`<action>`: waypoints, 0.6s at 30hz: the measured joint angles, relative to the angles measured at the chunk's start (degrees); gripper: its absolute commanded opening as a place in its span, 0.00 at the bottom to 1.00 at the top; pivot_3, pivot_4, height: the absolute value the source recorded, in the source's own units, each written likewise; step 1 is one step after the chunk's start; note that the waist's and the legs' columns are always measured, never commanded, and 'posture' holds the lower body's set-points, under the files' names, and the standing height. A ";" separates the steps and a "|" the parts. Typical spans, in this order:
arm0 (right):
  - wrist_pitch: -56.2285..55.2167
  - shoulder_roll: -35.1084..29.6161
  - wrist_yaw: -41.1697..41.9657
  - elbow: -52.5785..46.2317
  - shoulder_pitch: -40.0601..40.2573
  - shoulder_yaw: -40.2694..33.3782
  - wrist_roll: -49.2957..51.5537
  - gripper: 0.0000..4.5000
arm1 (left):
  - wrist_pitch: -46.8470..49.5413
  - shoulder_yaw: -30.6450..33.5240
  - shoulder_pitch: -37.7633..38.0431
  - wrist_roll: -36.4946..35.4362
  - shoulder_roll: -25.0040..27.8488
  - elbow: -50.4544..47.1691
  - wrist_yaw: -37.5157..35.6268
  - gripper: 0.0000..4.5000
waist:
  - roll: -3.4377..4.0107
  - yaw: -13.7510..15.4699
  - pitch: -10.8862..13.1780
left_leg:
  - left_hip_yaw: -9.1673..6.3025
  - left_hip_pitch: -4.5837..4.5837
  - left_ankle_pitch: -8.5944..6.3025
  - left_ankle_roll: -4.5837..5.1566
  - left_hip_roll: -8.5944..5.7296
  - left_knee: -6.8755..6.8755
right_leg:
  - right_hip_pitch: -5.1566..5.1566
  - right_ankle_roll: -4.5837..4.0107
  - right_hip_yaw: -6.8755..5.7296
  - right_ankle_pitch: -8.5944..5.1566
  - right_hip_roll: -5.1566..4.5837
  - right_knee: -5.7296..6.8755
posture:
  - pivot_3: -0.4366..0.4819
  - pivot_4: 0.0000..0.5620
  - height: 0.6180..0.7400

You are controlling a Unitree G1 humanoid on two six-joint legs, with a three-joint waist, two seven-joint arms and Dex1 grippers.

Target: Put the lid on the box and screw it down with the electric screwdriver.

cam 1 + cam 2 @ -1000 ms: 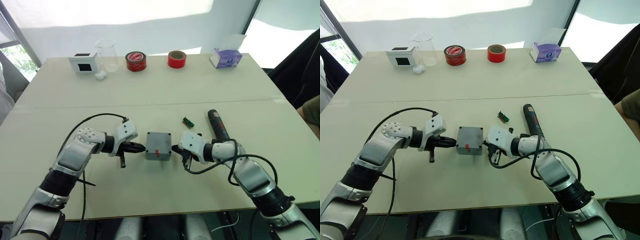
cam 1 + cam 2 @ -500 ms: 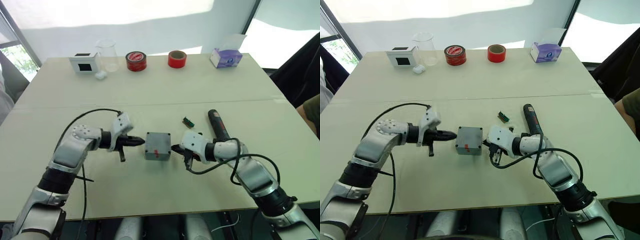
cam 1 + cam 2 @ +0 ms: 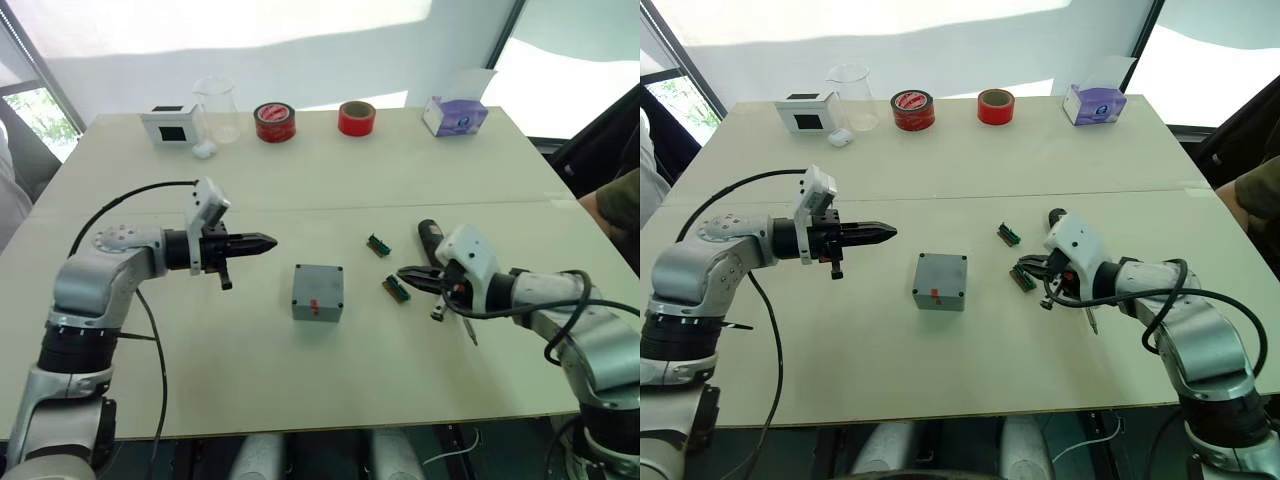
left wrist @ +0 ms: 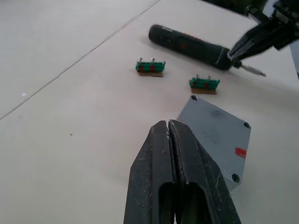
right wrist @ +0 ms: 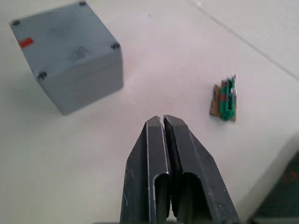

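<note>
Your view looks down over a pale table. Nearest you, at 6 o'clock from the table's middle, stands the box, a grey cube with its lid already seated on top; a red mark shows near one edge, and screw holes sit at the corners.

At 3 o'clock from the box, well apart from it, your right gripper hovers with its two black fingers pressed together on nothing, tips pointing toward the box. Just beside those tips lies a small green connector block. A second green block lies at 1 o'clock from the box. The electric screwdriver lies flat on the table near your right gripper, partly hidden behind that wrist in the head view; its metal bit points away from the green blocks.

At 10 o'clock from the box, your left gripper hangs above the table, fingers clenched and empty.

Along the far edge, from 10 to 2 o'clock, stand a white box with a black face, a clear beaker, two red tape rolls and a purple tissue box.
</note>
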 measured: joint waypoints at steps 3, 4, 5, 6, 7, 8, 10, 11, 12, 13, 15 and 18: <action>0.01 -0.10 -0.92 1.50 2.29 0.45 0.07 0.56 | -1.82 -4.18 0.02 0.60 1.69 -3.37 -3.12 0.00 | 0.03 0.28 0.00 | 0.02 0.00 0.06 -0.09 0.00 -0.26 | -0.03 -0.14 0.01 0.04 -0.02 -0.24 | 0.48 0.27 1.00; -0.01 -0.06 -1.18 1.51 2.29 0.63 0.16 0.64 | -2.22 -4.77 0.02 0.84 1.66 -3.51 -3.42 0.00 | 0.04 0.34 0.00 | 0.01 0.00 0.07 -0.11 0.01 -0.29 | -0.04 -0.21 0.01 0.03 -0.01 -0.28 | 0.48 0.27 1.00; -0.07 0.00 -1.52 1.51 2.28 0.74 0.25 0.73 | -2.64 -5.21 0.03 1.26 1.73 -3.52 -3.59 0.00 | 0.04 0.31 0.00 | 0.01 0.00 0.08 -0.11 0.02 -0.29 | -0.05 -0.25 0.01 0.01 0.01 -0.29 | 0.48 0.27 1.00; -0.28 0.29 -2.22 1.56 2.23 0.99 0.27 0.81 | -3.25 -5.73 0.05 1.53 1.93 -3.51 -3.72 0.00 | 0.04 0.29 0.00 | 0.01 0.00 0.08 -0.11 0.04 -0.30 | -0.05 -0.25 0.00 0.02 0.02 -0.31 | 0.48 0.27 1.00; -0.45 0.93 -2.88 1.92 2.05 1.25 0.28 0.89 | -3.71 -5.98 0.13 1.65 1.95 -3.51 -3.82 0.00 | 0.04 0.29 0.00 | 0.01 0.00 0.08 -0.11 0.03 -0.32 | -0.05 -0.24 0.00 0.02 0.02 -0.32 | 0.48 0.27 1.00; -0.51 1.64 -3.53 2.42 1.79 1.53 0.29 0.98 | -3.90 -6.14 0.17 1.72 1.95 -3.51 -3.83 0.00 | 0.04 0.32 0.01 | 0.01 0.00 0.08 -0.11 0.04 -0.32 | -0.05 -0.23 0.00 0.02 0.03 -0.32 | 0.48 0.27 1.00; -0.54 2.37 -4.80 3.50 1.38 2.33 0.28 1.00 | -4.10 -6.19 0.34 1.81 2.00 -3.51 -3.77 0.00 | 0.04 0.38 0.01 | 0.02 0.00 0.08 -0.11 0.03 -0.33 | -0.05 -0.18 0.00 0.05 0.03 -0.34 | 0.48 0.27 1.00; -0.54 2.52 -5.16 3.73 1.35 2.57 0.27 1.00 | -4.11 -6.19 0.43 1.82 2.02 -3.51 -3.75 0.00 | 0.05 0.38 0.01 | 0.02 0.00 0.08 -0.10 0.02 -0.33 | -0.05 -0.16 0.00 0.06 0.03 -0.34 | 0.48 0.27 1.00; -0.60 2.70 -5.56 3.96 1.23 2.88 0.29 1.00 | -4.12 -6.19 0.67 1.83 2.13 -3.52 -3.69 0.00 | 0.05 0.43 0.01 | 0.02 0.00 0.08 -0.10 0.02 -0.33 | -0.04 -0.15 -0.01 0.07 0.03 -0.34 | 0.48 0.27 1.00; -0.64 2.83 -5.70 4.15 1.13 2.94 0.30 1.00 | -4.12 -6.19 0.78 1.84 2.16 -3.52 -3.64 0.00 | 0.05 0.47 0.01 | 0.01 0.00 0.08 -0.10 0.02 -0.33 | -0.03 -0.14 -0.01 0.07 0.03 -0.34 | 0.48 0.27 1.00; -0.77 3.00 -6.24 4.80 0.85 3.21 0.37 1.00 | -4.12 -6.18 0.92 1.83 2.22 -3.62 -3.33 0.00 | 0.04 0.52 0.01 | 0.01 0.00 0.08 -0.10 0.01 -0.32 | -0.02 -0.13 -0.02 0.08 0.04 -0.34 | 0.48 0.27 1.00; -1.64 3.22 -6.84 5.60 0.73 3.92 0.30 0.86 | -4.09 -6.17 1.37 1.76 2.24 -4.08 -2.76 0.00 | 0.05 0.46 0.01 | 0.01 0.00 0.08 -0.10 0.01 -0.33 | -0.02 -0.11 -0.02 0.09 0.06 -0.34 | 0.48 0.27 1.00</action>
